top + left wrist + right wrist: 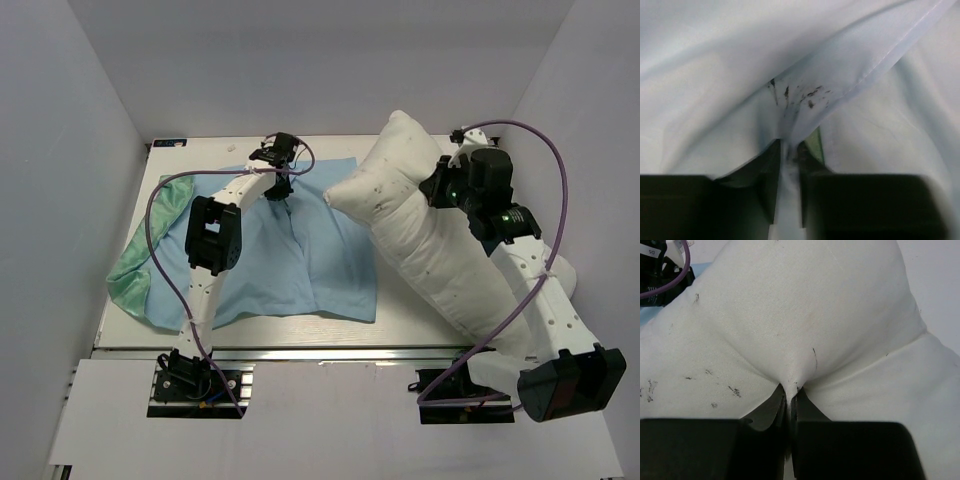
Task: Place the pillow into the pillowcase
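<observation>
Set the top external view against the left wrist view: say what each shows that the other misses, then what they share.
Only top external: the pillow held up at a slant over the table, the right gripper at its upper part, and the bunched sea-green left end of the pillowcase.
Only left wrist: dark smudges on the cloth just ahead of the fingers, and the fold pinched between them.
Both: the pillowcase's light blue face, with the left gripper on it.
</observation>
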Controlling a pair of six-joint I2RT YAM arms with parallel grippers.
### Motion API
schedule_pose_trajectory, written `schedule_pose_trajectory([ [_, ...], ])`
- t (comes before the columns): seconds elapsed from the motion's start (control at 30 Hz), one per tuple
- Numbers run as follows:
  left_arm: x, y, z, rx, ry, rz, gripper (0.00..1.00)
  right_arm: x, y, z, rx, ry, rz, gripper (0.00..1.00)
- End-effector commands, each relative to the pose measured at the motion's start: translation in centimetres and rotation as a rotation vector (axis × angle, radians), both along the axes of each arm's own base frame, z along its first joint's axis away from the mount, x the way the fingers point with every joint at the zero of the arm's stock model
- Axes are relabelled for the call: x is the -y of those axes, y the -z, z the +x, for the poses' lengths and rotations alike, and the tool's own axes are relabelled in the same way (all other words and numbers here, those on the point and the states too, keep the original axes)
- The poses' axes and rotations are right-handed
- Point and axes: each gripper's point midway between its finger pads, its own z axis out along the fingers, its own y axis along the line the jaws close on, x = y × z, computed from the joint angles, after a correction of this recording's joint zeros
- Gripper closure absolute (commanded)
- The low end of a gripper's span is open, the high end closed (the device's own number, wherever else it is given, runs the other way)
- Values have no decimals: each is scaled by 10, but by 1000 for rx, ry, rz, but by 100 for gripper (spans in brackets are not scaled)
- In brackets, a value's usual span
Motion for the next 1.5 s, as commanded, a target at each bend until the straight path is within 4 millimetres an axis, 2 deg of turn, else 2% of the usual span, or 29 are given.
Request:
schedule_pose_trajectory([
  [0.0,12,-29,18,90,54,-24,79,9,-17,-5,73,14,-31,100],
  [0.03,14,-34,19,101,59,-34,92,9,-14,-7,64,8,-38,100],
  [0.07,17,-37,19,102,74,-46,100,9,-11,-7,56,0,-47,100],
  [0.23,17,-76,16,151,119,-56,100,-5,-4,-5,68,-96,-49,100],
  [0.27,17,-97,13,180,134,-62,100,-11,-7,0,85,-114,-40,100],
  [0.3,15,-100,7,174,143,-61,100,-18,-9,2,92,-136,-33,100],
  [0.33,13,-122,3,208,145,-71,100,-23,-5,8,86,-141,-37,100],
  [0.37,11,-128,-2,211,147,-67,100,-32,-13,11,106,-144,-48,100],
  [0.43,5,-136,-11,209,139,-56,100,-46,-7,20,100,-145,-79,100],
  [0.47,2,-150,-17,226,142,-57,100,-53,-9,23,110,-139,-88,100],
  [0.5,-1,-153,-21,220,139,-50,100,-63,-14,26,123,-139,-86,100],
  [0.53,-3,-155,-26,218,138,-48,100,-66,-7,34,107,-117,-89,100],
  [0.6,-5,-163,-34,212,147,-49,100,-75,-8,42,110,-94,-61,100],
  [0.63,-6,-164,-39,193,161,-47,100,-81,0,47,100,-85,-65,100],
  [0.77,-2,-171,-45,193,190,-74,100,-85,3,72,116,29,-78,100],
  [0.8,0,-173,-46,194,198,-80,100,-87,-6,79,139,53,-74,100],
  [0.83,2,-173,-48,184,207,-94,100,-96,3,83,127,66,-97,100],
  [0.9,8,-178,-48,188,231,-119,100,-93,4,93,136,130,-156,100],
  [0.93,12,-181,-48,189,246,-135,100,-98,7,100,138,131,-184,100],
  [1.0,14,-187,-49,202,255,-148,100,-111,18,101,126,111,-213,100],
  [1.13,18,-203,-48,232,263,-175,100,-149,24,85,171,12,-281,100],
  [1.3,24,-217,-49,263,276,-213,100,-184,28,62,176,-93,-296,100],
  [1.33,24,-219,-48,271,273,-213,100,-198,27,50,172,-160,-277,100],
  [1.37,23,-220,-47,274,269,-208,100,-202,31,41,165,-194,-275,100],
  [1.4,23,-220,-46,274,269,-208,100,-204,21,32,181,-216,-251,100],
  [1.43,23,-221,-46,274,266,-208,100,-213,17,20,189,-269,-231,100],
  [1.47,21,-221,-45,277,256,-201,100,-213,12,8,192,-291,-205,100],
])
